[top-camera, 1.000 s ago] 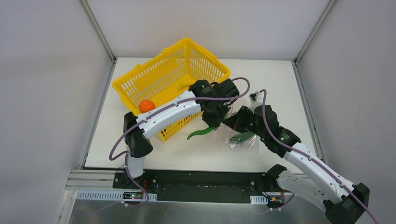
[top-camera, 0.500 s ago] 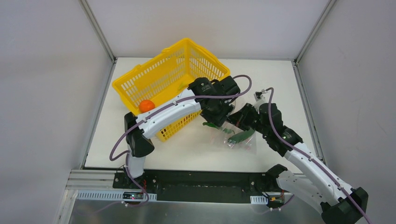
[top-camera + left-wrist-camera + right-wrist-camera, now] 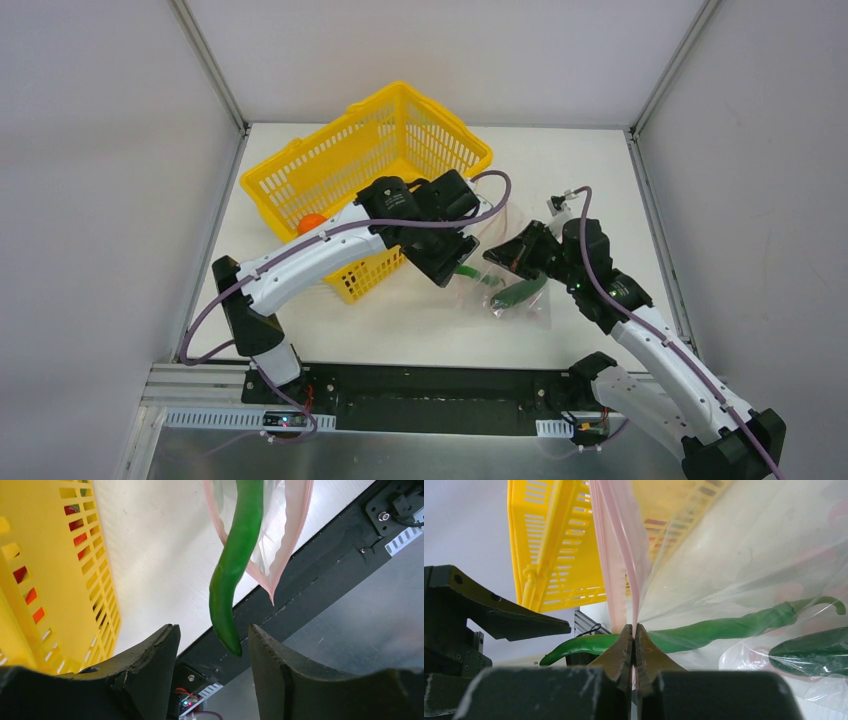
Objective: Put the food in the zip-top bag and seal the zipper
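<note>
The zip-top bag [image 3: 520, 300] lies near the table's middle, one cucumber inside it. My right gripper [image 3: 633, 627] is shut on the zipper [image 3: 616, 555], the pink strip, and holds the bag mouth up and open. A long green pepper [image 3: 235, 565] lies half in the mouth; its tail points between the fingers of my left gripper [image 3: 212, 628], which is open and not touching it. In the top view the left gripper [image 3: 452, 262] is just left of the bag, the right gripper [image 3: 507, 256] at its far edge. An orange fruit [image 3: 312, 223] lies in the basket.
The yellow plastic basket [image 3: 330, 165] stands at the back left, close against my left arm; its slotted wall [image 3: 60, 570] fills the left of the left wrist view. The black base rail [image 3: 430, 385] runs along the table's near edge.
My left gripper carried the green pepper to the bag mouth, let go of it and drew back to the left. The pepper now rests partly in the bag. The right gripper kept its hold.
</note>
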